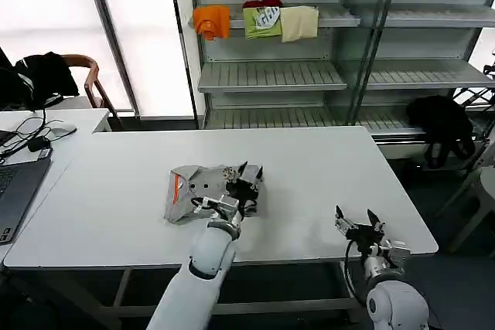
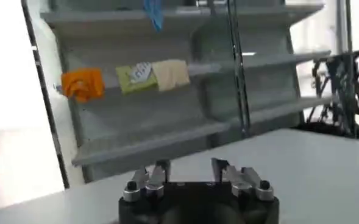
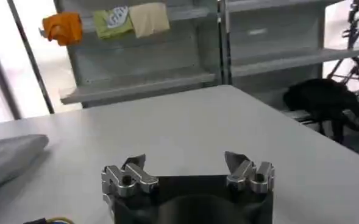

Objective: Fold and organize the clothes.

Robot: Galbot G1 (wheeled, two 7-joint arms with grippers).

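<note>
The big white surface is smooth, with lots of bare room to both sides. A soft grey shirt lies folded near the middle, toward the front edge. It is a lumpy block, long side running left to right, with orange showing at its left end. The left claw sits at the shirt's right end, fingers apart. The right claw waits near the front right edge, fingers apart.
</note>
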